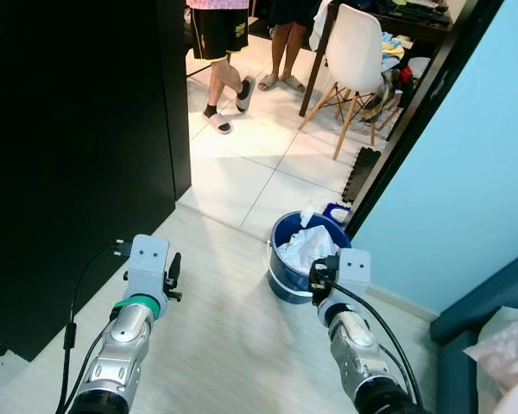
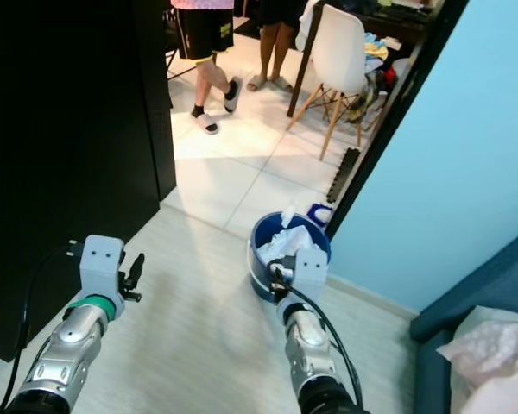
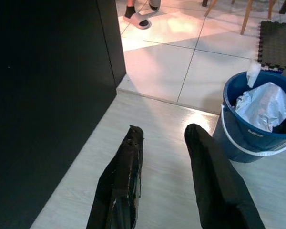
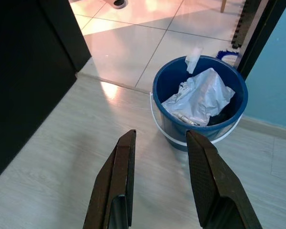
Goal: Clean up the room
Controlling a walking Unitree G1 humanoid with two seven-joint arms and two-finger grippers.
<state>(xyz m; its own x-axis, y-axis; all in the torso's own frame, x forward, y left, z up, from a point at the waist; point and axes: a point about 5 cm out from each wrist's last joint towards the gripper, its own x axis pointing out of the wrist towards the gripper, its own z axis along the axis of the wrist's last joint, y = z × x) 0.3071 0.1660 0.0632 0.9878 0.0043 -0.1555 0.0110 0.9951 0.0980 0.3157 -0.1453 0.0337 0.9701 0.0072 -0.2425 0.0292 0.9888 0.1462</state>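
Your blue bucket (image 4: 199,102) stood on the pale floor (image 1: 224,345) by the doorway, against the blue wall (image 1: 466,164), just ahead of the right end effector (image 4: 159,143). It held crumpled white plastic (image 4: 200,95), light and soft, so the load probably weighed little. The white bail handle (image 4: 155,119) hung down its side; you could have gripped that or the stiff rim. Both the right and the left end effector (image 3: 164,138) had their fingers apart, holding nothing.

A glossy blue plastic bucket (image 4: 199,102) holds crinkled white plastic wrap (image 4: 200,96) on matt pale wood-look flooring (image 1: 233,336) beside shiny tiles (image 1: 268,147).
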